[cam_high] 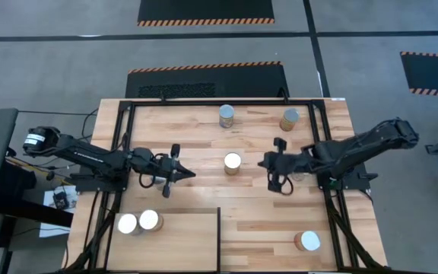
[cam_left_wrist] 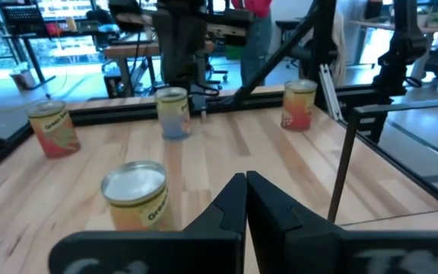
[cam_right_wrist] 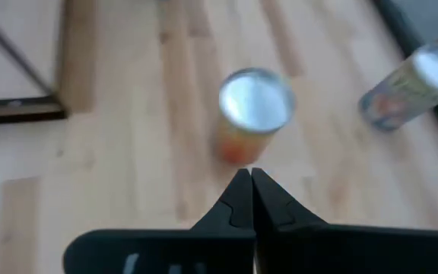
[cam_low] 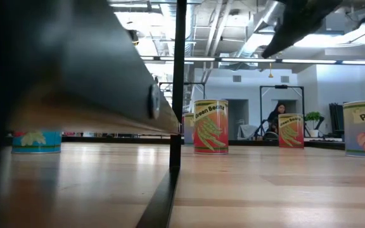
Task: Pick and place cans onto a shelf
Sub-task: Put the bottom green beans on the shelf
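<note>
Two cans [cam_high: 128, 223] [cam_high: 150, 220] stand upright on the pale plywood shelf [cam_high: 181, 243] at the table's near left. A can [cam_high: 233, 163] stands at mid-table between my grippers; it also shows in the left wrist view [cam_left_wrist: 137, 194] and the right wrist view [cam_right_wrist: 255, 103]. Two cans [cam_high: 226, 116] [cam_high: 289, 119] stand near the far edge, and one [cam_high: 306, 241] at the near right. My left gripper [cam_high: 188, 173] [cam_left_wrist: 245, 183] is shut and empty, left of the middle can. My right gripper [cam_high: 263, 162] [cam_right_wrist: 248, 176] is shut and empty, right of it.
A black frame [cam_high: 128, 114] runs around the table's edges, and a thin upright post [cam_left_wrist: 344, 164] stands near the shelf corner. A bluish can [cam_left_wrist: 172, 113] stands under my right arm. A person [cam_low: 276, 117] sits in the room beyond the table.
</note>
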You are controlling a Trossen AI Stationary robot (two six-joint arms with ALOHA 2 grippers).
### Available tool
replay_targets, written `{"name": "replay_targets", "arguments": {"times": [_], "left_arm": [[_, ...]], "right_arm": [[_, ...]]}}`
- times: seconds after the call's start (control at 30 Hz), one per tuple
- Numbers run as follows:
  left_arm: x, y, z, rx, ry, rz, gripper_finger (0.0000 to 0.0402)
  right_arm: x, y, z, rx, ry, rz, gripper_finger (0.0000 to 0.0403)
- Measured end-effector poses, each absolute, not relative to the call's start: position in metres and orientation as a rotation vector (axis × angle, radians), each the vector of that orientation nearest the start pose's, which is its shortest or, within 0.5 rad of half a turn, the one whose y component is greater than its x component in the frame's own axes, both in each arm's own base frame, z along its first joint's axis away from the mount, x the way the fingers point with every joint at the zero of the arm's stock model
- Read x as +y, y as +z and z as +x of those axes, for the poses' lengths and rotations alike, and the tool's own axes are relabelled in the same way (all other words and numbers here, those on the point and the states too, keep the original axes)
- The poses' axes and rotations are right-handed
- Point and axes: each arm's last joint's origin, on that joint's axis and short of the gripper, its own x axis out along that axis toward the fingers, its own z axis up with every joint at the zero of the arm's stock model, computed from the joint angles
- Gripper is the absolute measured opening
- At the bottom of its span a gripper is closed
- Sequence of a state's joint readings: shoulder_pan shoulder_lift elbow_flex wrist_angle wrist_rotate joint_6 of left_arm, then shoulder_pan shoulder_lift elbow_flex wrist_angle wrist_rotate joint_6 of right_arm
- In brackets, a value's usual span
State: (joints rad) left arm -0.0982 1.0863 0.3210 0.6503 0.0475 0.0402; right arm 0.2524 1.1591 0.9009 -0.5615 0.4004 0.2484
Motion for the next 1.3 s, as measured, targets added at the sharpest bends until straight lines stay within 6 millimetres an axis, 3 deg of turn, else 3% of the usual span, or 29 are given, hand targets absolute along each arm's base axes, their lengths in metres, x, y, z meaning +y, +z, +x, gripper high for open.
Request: {"name": "replay_targets", "arguments": {"times": [0.27, 0.37, 0.5, 0.73, 0.9, 1.1, 1.3], "left_arm": [[-0.022, 0.200, 0.210, 0.104, -0.148, 0.052, 0.0000], [-0.022, 0.201, 0.210, 0.097, -0.148, 0.064, 0.0000], [-0.022, 0.203, 0.211, 0.072, -0.146, 0.070, 0.0000], [-0.022, 0.204, 0.211, 0.068, -0.142, 0.069, 0.0000], [-0.022, 0.204, 0.211, 0.070, -0.142, 0.069, 0.0000], [-0.022, 0.204, 0.211, 0.073, -0.127, 0.070, 0.0000], [-0.021, 0.203, 0.211, 0.081, -0.115, 0.056, 0.0000]], "right_arm": [[0.082, 0.265, 0.209, 0.786, -0.252, 0.053, 0.0003], [0.086, 0.266, 0.209, 0.759, -0.254, 0.047, 0.0005], [0.082, 0.260, 0.230, 0.742, -0.207, 0.016, 0.0012], [0.053, 0.244, 0.276, 0.701, -0.129, -0.004, 0.0046], [0.035, 0.222, 0.292, 0.772, -0.172, -0.070, 0.0100], [0.031, 0.212, 0.316, 0.802, -0.150, -0.179, 0.0168], [0.025, 0.204, 0.337, 0.873, -0.169, -0.254, 0.0188]]}}
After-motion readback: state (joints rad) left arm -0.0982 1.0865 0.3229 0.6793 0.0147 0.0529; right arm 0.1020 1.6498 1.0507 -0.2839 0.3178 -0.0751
